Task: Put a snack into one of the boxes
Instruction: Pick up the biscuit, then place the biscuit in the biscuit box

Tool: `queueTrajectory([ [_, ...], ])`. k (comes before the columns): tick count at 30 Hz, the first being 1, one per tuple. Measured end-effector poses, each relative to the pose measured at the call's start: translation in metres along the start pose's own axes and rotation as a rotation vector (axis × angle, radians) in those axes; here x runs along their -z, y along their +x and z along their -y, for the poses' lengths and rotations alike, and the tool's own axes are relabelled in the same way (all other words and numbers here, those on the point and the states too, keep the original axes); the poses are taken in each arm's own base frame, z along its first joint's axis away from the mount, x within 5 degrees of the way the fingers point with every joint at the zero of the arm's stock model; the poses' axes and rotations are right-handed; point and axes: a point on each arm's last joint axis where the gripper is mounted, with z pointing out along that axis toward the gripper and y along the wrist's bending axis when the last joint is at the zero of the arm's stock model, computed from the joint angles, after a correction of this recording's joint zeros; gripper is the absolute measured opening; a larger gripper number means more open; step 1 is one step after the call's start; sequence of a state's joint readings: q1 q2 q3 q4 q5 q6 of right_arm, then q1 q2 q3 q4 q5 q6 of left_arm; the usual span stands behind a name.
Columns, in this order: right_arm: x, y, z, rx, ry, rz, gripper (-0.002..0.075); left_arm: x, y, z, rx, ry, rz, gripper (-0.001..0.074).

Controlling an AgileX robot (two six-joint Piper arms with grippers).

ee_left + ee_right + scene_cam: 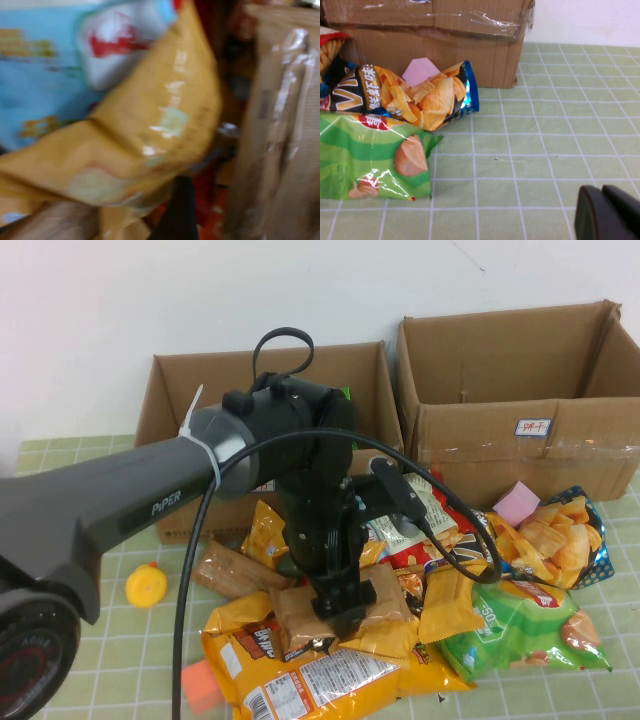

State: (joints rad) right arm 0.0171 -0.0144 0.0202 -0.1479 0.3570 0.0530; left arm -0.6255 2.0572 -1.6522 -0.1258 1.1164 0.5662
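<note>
A: High view first. The left hand (345, 615) is down in the snack pile (400, 610), fingers pressed on a brown packet (385, 592), though I can't tell if they've actually closed on it. Both cardboard boxes, left (170, 420) and right (520, 370), stand behind the pile.

B: The risk?

A: Slick, crinkly film bags overlapping. My guess is a lift could drag neighbours along, or the packet could slip free.

B: Left wrist view?

A: A blur of glossy yellow bag (165, 130) right up close, with the brown packet beside it.

B: Right wrist view?

A: The right hand (610, 212) hovers low over the tiled green table (555, 150), fingers together, holding nothing. A puffy green bag (375, 155) and a shiny chip bag (420, 95) lie nearby.
</note>
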Motion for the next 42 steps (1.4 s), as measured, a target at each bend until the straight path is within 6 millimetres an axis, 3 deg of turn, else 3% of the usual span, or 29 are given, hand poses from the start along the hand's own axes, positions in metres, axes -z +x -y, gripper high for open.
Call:
queueTrajectory([
  [13, 0.000, 0.000, 0.000, 0.000, 0.000, 0.000, -0.0002, -0.003, -0.002, 0.001, -0.047, 0.005, 0.002, 0.0596],
  [16, 0.000, 0.000, 0.000, 0.000, 0.000, 0.000, -0.0002, -0.005, -0.003, -0.001, -0.054, -0.020, 0.011, 0.0557],
  [20, 0.000, 0.000, 0.000, 0.000, 0.000, 0.000, -0.0002, -0.005, -0.003, -0.003, -0.060, -0.034, 0.011, 0.0428],
  [31, 0.000, 0.000, 0.000, 0.000, 0.000, 0.000, -0.0002, -0.002, -0.005, 0.002, -0.035, 0.008, 0.045, 0.0430],
  [35, 0.000, 0.000, 0.000, 0.000, 0.000, 0.000, -0.0002, 0.023, -0.007, 0.006, -0.033, 0.010, 0.074, 0.0430],
  [42, 0.000, 0.000, 0.000, 0.000, 0.000, 0.000, -0.0002, 0.118, -0.024, 0.009, -0.038, -0.119, 0.348, 0.0430],
])
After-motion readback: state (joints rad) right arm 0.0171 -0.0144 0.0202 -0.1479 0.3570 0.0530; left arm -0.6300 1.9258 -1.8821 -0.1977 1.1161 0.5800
